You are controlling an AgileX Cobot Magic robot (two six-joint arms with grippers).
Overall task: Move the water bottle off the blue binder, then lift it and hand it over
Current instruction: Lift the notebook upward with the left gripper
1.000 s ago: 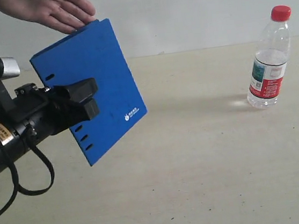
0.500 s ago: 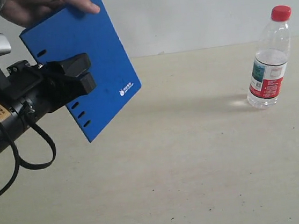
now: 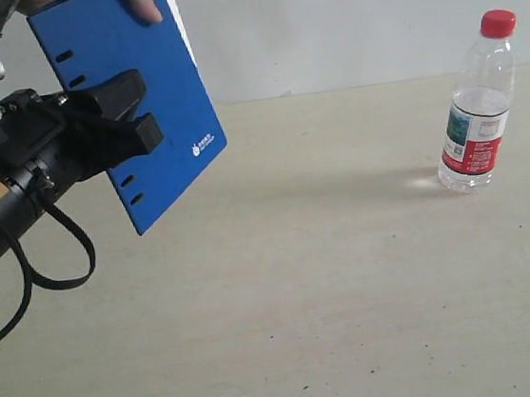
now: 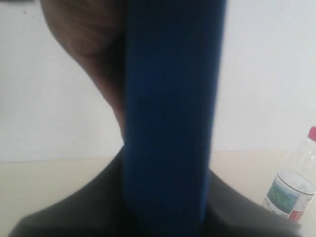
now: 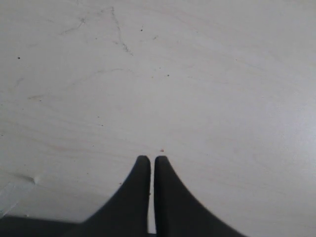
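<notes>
Our left gripper [image 3: 136, 117] clamps the blue binder [image 3: 152, 87], a hand [image 3: 137, 0] seemingly gripping its top; our right gripper [image 5: 152, 165] sits pinched together, empty.

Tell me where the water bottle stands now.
In the exterior view the water bottle stands upright on the table at the right, far from the blue binder at the left.

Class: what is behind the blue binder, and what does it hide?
A person's hand grips the blue binder at its top edge from behind, one finger in front. The binder hides most of that hand and the far finger of the left gripper.
</notes>
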